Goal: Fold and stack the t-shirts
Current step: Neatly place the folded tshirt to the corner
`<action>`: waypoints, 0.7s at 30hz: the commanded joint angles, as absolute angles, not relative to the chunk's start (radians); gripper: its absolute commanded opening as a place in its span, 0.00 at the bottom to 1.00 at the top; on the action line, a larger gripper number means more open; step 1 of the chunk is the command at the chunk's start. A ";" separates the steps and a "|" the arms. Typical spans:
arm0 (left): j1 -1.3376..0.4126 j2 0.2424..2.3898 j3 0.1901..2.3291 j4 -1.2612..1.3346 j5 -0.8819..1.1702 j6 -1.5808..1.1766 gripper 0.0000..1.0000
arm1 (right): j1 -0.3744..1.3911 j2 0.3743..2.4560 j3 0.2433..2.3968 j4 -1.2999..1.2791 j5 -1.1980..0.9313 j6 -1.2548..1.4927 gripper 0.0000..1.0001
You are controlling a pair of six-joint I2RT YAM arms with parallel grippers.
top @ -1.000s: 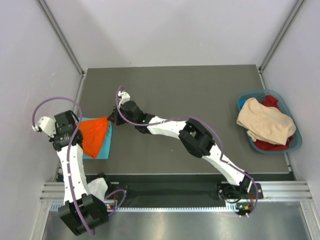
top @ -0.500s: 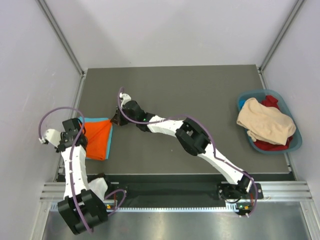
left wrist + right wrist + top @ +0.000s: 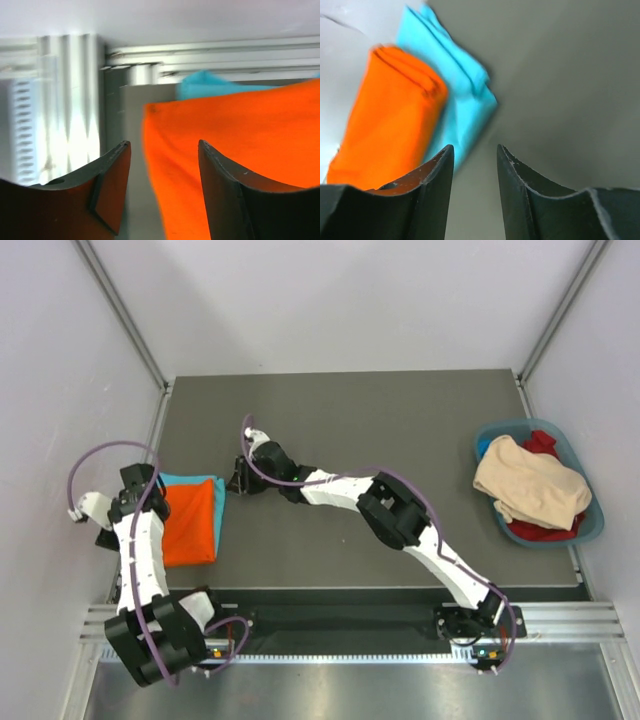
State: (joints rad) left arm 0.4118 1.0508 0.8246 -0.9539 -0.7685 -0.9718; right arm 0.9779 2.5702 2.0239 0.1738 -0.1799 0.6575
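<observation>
Overhead, the folded orange t-shirt [image 3: 188, 525] lies atop the turquoise t-shirt [image 3: 214, 505] at the left edge of the table [image 3: 400, 440]; left wrist view: left gripper [image 3: 162, 150] parted, empty, beside the orange cloth; right wrist view: right gripper [image 3: 475, 150] parted, empty, just short of both shirts.

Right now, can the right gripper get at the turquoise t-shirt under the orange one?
Probably yes. The right gripper hangs open close by, and an edge of the turquoise t-shirt shows past the orange t-shirt on that side, nothing between.
</observation>
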 commanded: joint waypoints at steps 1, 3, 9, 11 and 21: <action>0.416 0.985 0.844 -0.764 -0.667 -0.864 0.60 | 0.992 2.379 1.915 0.179 -0.149 0.710 0.41; 0.416 0.962 0.795 -0.604 -0.515 -0.711 0.57 | 1.005 2.338 1.838 0.204 -0.158 0.741 0.43; 0.414 1.006 0.755 -0.439 -0.330 -0.612 0.54 | 1.035 2.364 1.897 0.219 -0.184 0.670 0.48; 0.417 1.058 0.771 -0.420 -0.357 -0.597 0.54 | 1.035 2.400 1.952 0.219 -0.199 0.654 0.50; 0.431 1.348 0.885 -0.380 -0.322 -0.565 0.55 | 1.037 2.577 2.210 0.127 -0.180 0.638 0.50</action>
